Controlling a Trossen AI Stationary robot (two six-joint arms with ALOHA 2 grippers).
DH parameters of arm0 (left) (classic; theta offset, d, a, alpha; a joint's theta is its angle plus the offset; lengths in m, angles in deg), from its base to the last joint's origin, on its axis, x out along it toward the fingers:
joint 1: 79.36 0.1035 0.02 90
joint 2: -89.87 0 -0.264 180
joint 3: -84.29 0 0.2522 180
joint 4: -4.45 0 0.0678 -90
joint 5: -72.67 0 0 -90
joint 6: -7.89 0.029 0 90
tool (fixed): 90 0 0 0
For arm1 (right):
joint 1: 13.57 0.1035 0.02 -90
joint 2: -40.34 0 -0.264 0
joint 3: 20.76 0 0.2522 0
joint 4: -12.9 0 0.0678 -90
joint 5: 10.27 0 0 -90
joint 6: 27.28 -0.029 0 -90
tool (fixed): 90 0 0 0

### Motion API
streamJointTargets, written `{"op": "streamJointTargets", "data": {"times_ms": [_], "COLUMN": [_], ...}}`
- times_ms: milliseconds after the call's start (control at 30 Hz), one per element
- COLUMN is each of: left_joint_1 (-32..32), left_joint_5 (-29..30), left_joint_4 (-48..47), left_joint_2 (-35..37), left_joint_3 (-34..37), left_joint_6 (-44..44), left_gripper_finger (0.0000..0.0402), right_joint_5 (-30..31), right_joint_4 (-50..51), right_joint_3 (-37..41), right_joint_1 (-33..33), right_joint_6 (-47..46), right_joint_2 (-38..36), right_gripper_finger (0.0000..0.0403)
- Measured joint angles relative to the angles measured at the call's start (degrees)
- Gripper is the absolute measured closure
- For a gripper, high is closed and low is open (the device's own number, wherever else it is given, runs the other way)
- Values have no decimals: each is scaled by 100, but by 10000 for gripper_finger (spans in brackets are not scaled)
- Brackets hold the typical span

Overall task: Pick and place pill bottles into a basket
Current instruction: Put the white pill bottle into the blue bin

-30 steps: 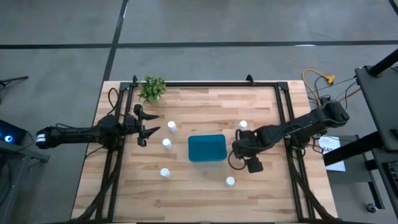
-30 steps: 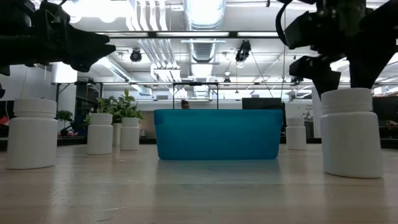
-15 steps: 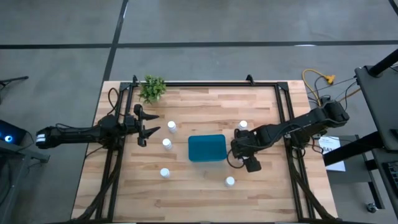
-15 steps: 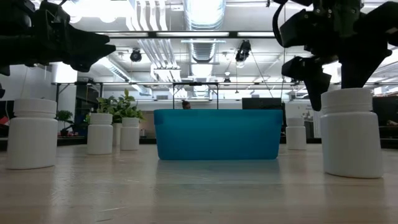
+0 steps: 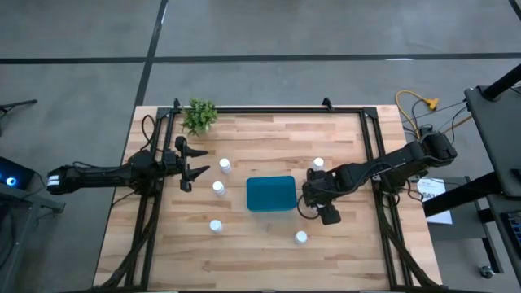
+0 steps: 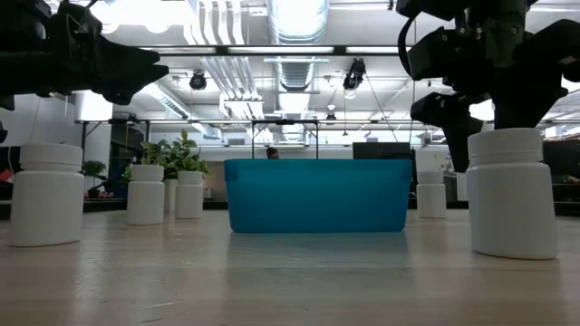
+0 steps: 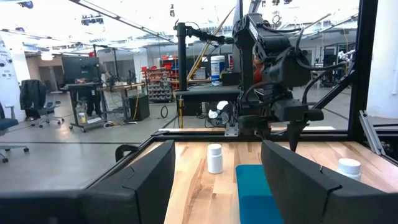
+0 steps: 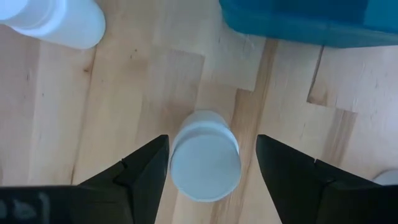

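Five white pill bottles show in the high view: far left (image 5: 225, 165), mid left (image 5: 218, 188), near left (image 5: 216, 226), far right (image 5: 318, 164), near right (image 5: 301, 238). They stand upright on the table around the teal basket (image 5: 271, 194). A sixth bottle (image 8: 205, 165) stands upright below my right gripper (image 8: 211, 140), just right of the basket. That gripper (image 5: 312, 197) points down and is open, one finger on each side of the bottle's cap, with gaps showing. My left gripper (image 5: 195, 169) is open and empty, waiting at the table's left.
A small green plant (image 5: 199, 115) stands at the far left corner. Black frame rails (image 5: 370, 138) run along the table's sides and far edge. Bare wood lies along the near edge. Another bottle (image 8: 53, 22) and the basket's wall (image 8: 311, 22) lie close to my right gripper.
My right gripper has gone down a little toward the bottle below it and shifted slightly toward the basket, staying open. The bottles and the basket have not moved.
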Motion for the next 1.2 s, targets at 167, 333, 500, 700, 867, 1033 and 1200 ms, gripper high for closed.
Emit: {"op": "streamJointTargets", "data": {"times_ms": [167,333,500,700,867,1033,1200], "left_joint_1": [-2,0,0,-1,0,-2,0], "left_joint_5": [2,1,2,2,1,0,2], "left_joint_4": [0,-1,-2,0,-1,0,-2], "left_joint_2": [0,0,0,0,0,0,0], "left_joint_3": [0,0,0,0,0,0,0], "left_joint_6": [0,0,2,1,1,0,2], "left_gripper_finger": [180,180,180,180,180,180,180], "right_joint_5": [-11,-50,-159,-189,-240,-302,-314], "right_joint_4": [-30,-29,-29,-43,-97,-118,-96], "right_joint_3": [20,49,129,175,175,175,135], "right_joint_1": [-4,-4,-4,-16,-17,-17,-25], "right_joint_6": [-7,-4,-2,-29,-48,-70,-276], "right_joint_2": [0,2,2,2,2,2,2], "right_gripper_finger": [170,171,179,197,225,252,252]}}
